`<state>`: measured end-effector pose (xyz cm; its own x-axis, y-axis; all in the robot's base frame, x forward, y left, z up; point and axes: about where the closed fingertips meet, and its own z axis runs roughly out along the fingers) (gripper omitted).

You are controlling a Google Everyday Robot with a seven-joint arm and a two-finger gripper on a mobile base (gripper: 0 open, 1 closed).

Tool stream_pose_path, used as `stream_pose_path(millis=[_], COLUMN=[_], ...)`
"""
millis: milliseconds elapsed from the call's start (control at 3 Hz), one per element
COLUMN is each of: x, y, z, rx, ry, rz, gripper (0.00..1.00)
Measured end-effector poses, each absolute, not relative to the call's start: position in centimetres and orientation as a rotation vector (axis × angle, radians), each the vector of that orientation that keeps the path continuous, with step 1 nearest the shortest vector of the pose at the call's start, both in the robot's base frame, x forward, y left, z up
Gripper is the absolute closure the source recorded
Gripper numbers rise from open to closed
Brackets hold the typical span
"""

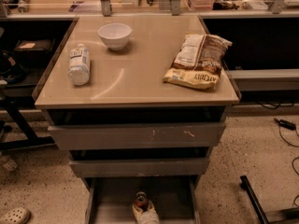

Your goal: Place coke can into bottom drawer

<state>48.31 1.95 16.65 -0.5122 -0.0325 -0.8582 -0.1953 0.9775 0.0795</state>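
The coke can stands upright inside the open bottom drawer, near the middle of its grey floor; I see its silver top and a red band below it. My gripper reaches in from the bottom edge of the camera view, and its pale fingers are starting to open around the can's lower body. The rest of the arm is out of view.
Above the open drawer are the plain middle drawer front and the scratched top drawer front, both shut. On the tan cabinet top lie a white bottle, a white bowl and a chip bag. A black frame stands on the floor at right.
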Motion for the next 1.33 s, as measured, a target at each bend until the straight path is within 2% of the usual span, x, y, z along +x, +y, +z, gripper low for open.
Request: stream_pose_path(millis=[1000, 1333], x=[48.31, 48.3], y=[1.96, 1.96], z=[16.65, 16.64], rx=[-0.16, -0.16], ry=[2.103, 2.103], rz=[0.202, 0.202], gripper=[0.13, 0.0])
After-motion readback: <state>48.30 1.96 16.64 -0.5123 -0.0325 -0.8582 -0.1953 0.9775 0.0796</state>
